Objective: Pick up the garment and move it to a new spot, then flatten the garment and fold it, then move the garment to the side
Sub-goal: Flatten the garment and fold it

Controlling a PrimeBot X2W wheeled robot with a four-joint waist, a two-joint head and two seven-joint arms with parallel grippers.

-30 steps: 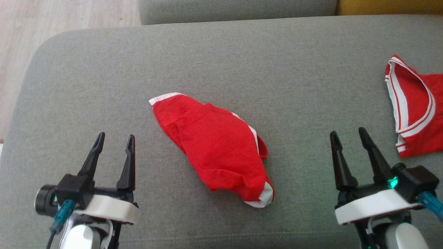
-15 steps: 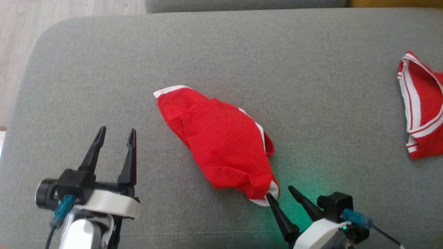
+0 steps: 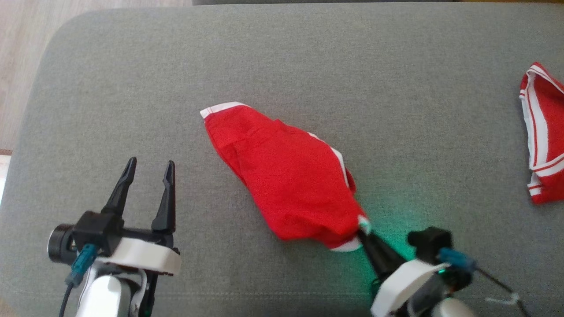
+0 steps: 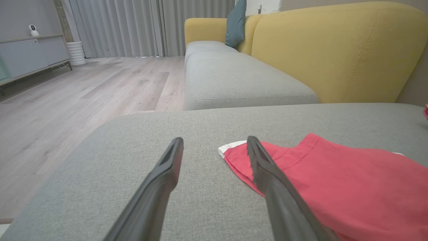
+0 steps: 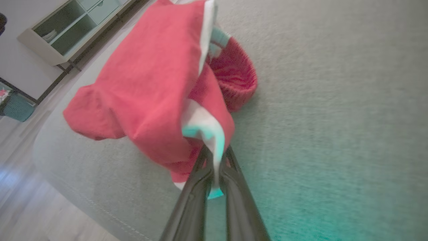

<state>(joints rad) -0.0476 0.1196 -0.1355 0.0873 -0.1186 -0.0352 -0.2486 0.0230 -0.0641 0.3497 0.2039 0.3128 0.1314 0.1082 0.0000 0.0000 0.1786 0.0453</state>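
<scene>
A crumpled red cloth garment (image 3: 291,185) with white trim lies in the middle of a grey woven sofa cushion (image 3: 282,53). Its long axis runs diagonally from a white-banded far-left corner to a near-right corner. The right gripper (image 3: 364,232) is clenched on that near-right white hem, so the cloth extends away from it, forward and leftward. The left gripper (image 3: 150,163) hovers with fingers spread, left of the garment and apart from it.

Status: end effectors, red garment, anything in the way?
Right end effector shut on white-trimmed near corner of red garment. Left end effector open, apart from it. Second red garment far right on cushion, not in the way.
</scene>
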